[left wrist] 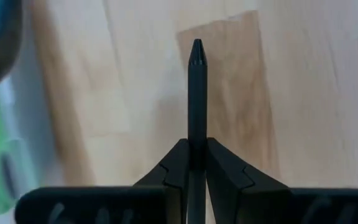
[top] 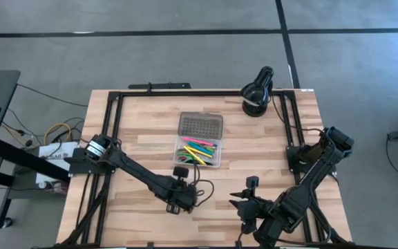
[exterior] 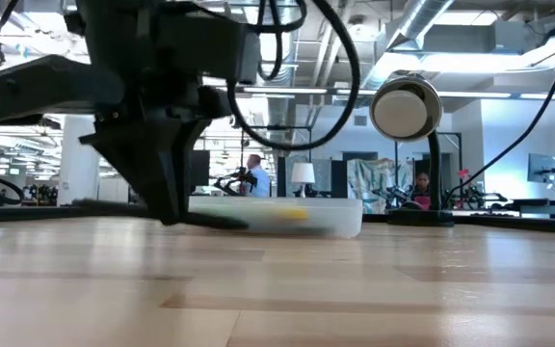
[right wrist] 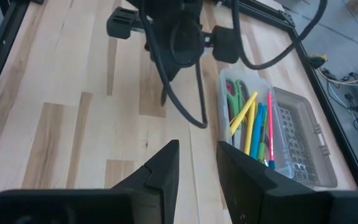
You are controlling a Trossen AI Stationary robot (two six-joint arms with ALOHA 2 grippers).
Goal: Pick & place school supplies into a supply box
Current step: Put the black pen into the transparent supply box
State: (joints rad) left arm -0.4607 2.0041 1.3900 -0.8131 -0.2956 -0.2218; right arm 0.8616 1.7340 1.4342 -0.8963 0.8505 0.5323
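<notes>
left wrist view, left claw [left wrist: 197,163] pinching black pen [left wrist: 196,93], right claw [right wrist: 197,165] spread, no legible text

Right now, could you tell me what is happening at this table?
The left gripper has its fingers closed on a black pen, low over the wooden table beside the supply box. The box lies open with several coloured pens and scissors inside. The right gripper waits open near the table's front edge.
</notes>
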